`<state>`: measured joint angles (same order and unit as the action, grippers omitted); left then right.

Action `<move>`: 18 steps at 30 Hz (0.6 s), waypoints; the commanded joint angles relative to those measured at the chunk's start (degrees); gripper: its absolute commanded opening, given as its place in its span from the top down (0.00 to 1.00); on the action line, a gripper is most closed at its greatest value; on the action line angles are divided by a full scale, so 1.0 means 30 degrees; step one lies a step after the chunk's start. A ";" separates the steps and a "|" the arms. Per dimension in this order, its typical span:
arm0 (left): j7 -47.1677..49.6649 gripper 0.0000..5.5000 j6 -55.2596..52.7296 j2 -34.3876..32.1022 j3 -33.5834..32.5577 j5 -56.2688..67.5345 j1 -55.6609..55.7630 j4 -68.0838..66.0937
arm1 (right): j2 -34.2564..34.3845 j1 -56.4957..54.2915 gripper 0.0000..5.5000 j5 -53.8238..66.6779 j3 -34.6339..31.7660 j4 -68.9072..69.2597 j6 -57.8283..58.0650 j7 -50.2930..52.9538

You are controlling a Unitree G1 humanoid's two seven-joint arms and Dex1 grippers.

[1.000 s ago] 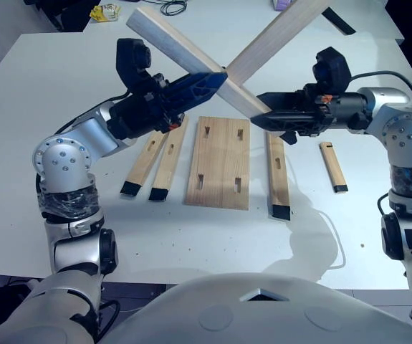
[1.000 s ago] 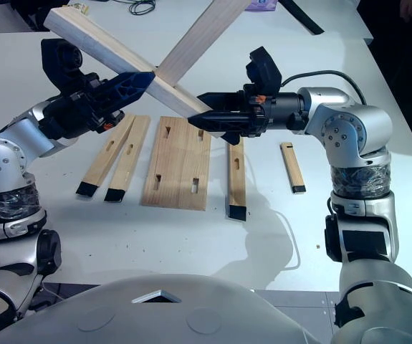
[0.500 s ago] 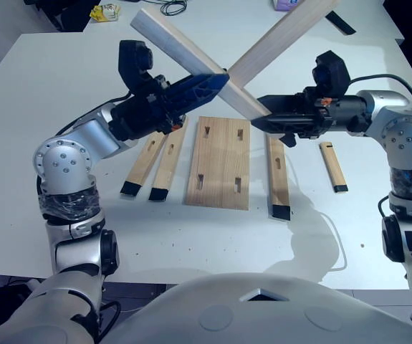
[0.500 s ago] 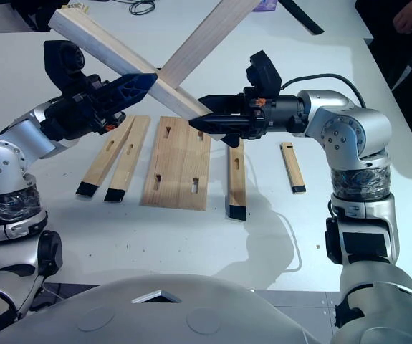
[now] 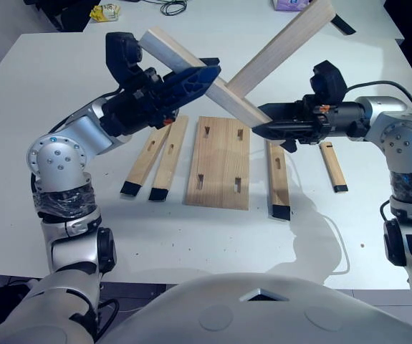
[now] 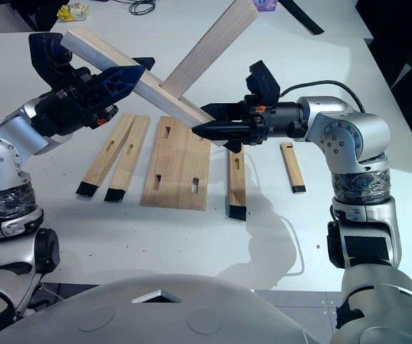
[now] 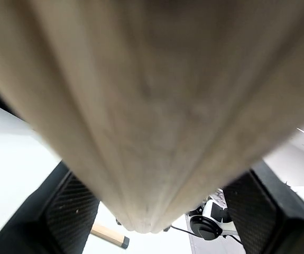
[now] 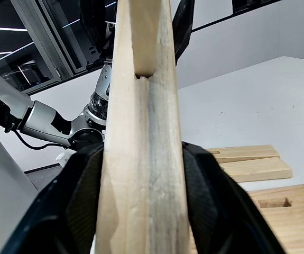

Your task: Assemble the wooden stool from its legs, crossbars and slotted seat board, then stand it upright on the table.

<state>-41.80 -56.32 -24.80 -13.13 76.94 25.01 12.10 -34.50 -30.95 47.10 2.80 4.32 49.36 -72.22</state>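
Observation:
Two long wooden boards are held above the table in a T. My left gripper (image 5: pixel 207 73) has blue fingers and is part open around the slanted board (image 5: pixel 180 56) near the joint. That board lies between the pads (image 7: pixel 72 211). My right gripper (image 5: pixel 261 119) is shut on the lower end of the same board (image 8: pixel 141 159), which has a notch (image 8: pixel 144 63) further along. The second board (image 5: pixel 281 43) rises from the joint toward the far right. The slotted seat board (image 5: pixel 218 161) lies flat below them.
Two short slotted pieces with black ends (image 5: pixel 145 161) (image 5: pixel 170 158) lie left of the seat board. A third (image 5: pixel 278 175) lies to its right, and a smaller one (image 5: pixel 332 166) further right. The white table (image 5: pixel 191 236) has bare room in front.
The joined boards have moved only a little. My left wrist has drawn back to the left. Only my right gripper still holds the board.

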 commanded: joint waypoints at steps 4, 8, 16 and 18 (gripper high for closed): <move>-0.0242 0.36 -0.0009 -0.0341 0.0319 -0.0562 -0.0348 0.0105 | -0.0060 -0.0286 0.62 -0.0022 -0.0090 0.0147 0.0008 0.0020; -0.0162 0.36 0.0041 -0.0204 0.0264 -0.0572 -0.0372 0.0080 | -0.0076 -0.0186 0.62 -0.0024 -0.0061 0.0210 0.0011 -0.0003; -0.0135 0.39 -0.0089 -0.0086 0.0383 -0.0349 -0.0507 0.0305 | 0.0093 -0.0202 0.62 -0.0009 0.0080 0.0276 0.0088 0.0074; -0.0097 0.42 -0.0072 -0.0021 0.0362 -0.0216 -0.0517 0.0375 | 0.0148 -0.0138 0.62 -0.0029 0.0127 0.0316 0.0075 0.0096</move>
<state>-42.48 -56.32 -24.77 -11.96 75.63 23.56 12.67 -34.13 -30.95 47.10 2.88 4.36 49.39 -72.17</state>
